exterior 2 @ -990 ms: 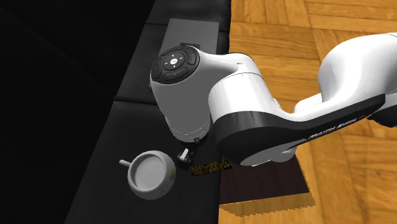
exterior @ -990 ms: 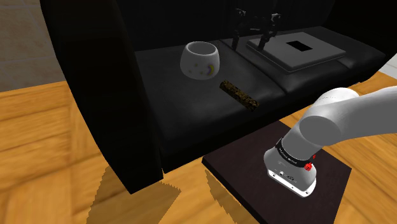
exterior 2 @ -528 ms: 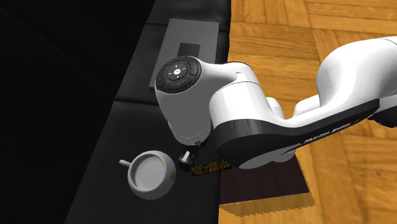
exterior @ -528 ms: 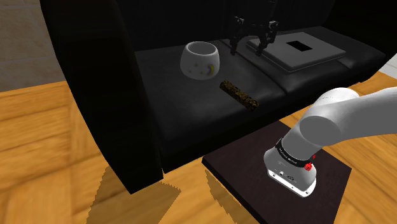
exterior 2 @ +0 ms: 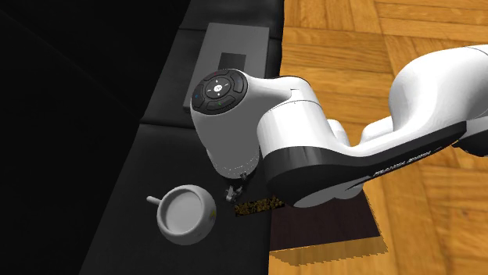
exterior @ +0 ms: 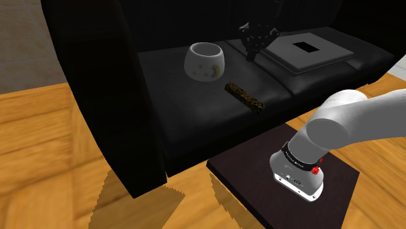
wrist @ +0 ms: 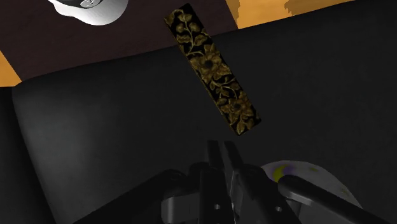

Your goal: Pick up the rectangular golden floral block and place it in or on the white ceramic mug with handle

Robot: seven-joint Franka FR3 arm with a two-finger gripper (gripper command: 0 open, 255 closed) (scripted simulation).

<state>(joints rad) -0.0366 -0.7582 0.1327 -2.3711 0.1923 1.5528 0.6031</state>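
Note:
A long golden floral block [exterior: 244, 95] lies flat on the black sofa seat near its front edge; it also appears from above [wrist: 213, 70] [exterior 2: 260, 205]. The white mug [exterior: 205, 63] stands upright on the seat at the shoulder view's left of the block, its handle visible in the second exterior view [exterior 2: 186, 213]. My gripper [exterior: 256, 45] hangs in the air above the seat, behind the block and beside the mug. In the wrist view its fingers [wrist: 219, 149] meet with nothing between them, the block lying just beyond the tips and the mug's rim [wrist: 299, 178] close by.
A grey flat slab with a dark rectangle [exterior: 306, 52] lies on the seat at the shoulder view's right of the gripper. The sofa's tall black armrest [exterior: 97, 97] rises at the left. My dark stand [exterior: 247, 175] sits on the wooden floor [exterior: 39, 149] before the sofa.
The fingers stood wide apart in the earlier frames and have now come together on nothing. The hand dropped slightly a second ago and has held its place since.

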